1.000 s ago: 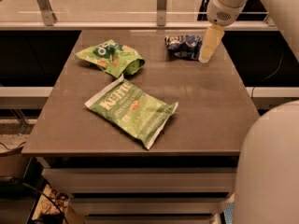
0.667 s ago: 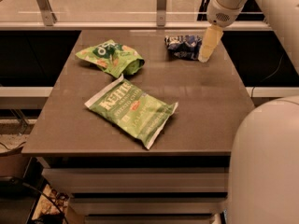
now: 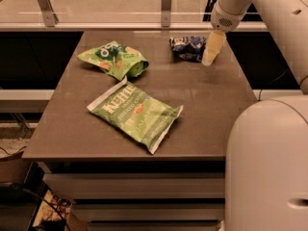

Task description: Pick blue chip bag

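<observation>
The blue chip bag is small, dark blue and wrinkly with white markings. It lies at the far right of the brown table. My gripper hangs from the white arm at the top right. It points down at the table and is still above it, near the bag's right end. It hides the bag's right edge, but it is open and does not hold the bag.
A large flat green Kettle bag lies at the table's middle front. A smaller green bag with orange marks lies at the far left. A metal railing runs behind the table. My white body fills the lower right.
The gripper stays beside the blue bag's right end. My white body takes up more of the lower right. The bags have not moved.
</observation>
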Controlling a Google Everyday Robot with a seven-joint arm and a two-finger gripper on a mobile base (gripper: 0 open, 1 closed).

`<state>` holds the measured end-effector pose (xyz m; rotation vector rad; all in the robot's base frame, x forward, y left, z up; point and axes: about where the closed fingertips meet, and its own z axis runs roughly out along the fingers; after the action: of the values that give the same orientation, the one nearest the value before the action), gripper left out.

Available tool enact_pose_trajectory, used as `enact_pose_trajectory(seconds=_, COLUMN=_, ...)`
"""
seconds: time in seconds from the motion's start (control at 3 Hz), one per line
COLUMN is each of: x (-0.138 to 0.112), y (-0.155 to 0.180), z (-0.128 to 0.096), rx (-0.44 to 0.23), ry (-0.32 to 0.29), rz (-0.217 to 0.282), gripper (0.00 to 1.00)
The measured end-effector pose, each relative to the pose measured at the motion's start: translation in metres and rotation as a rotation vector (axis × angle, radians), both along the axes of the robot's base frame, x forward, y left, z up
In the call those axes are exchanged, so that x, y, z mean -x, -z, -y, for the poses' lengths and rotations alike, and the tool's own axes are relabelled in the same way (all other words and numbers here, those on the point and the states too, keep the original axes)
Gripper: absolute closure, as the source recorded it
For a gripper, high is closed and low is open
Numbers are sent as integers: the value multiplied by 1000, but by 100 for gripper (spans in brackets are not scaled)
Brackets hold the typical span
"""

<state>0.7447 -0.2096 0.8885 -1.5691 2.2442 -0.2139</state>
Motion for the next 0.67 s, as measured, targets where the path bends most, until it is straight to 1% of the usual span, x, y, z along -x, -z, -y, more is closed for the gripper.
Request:
enact_pose_trajectory(seconds=0.33, x=-8, y=11, z=2, rx=-7, ry=12, rz=-5, gripper=0)
enact_pose_trajectory(seconds=0.67, x=-17, y=23, z=5, rx=-8, ry=37, rz=9, gripper=0)
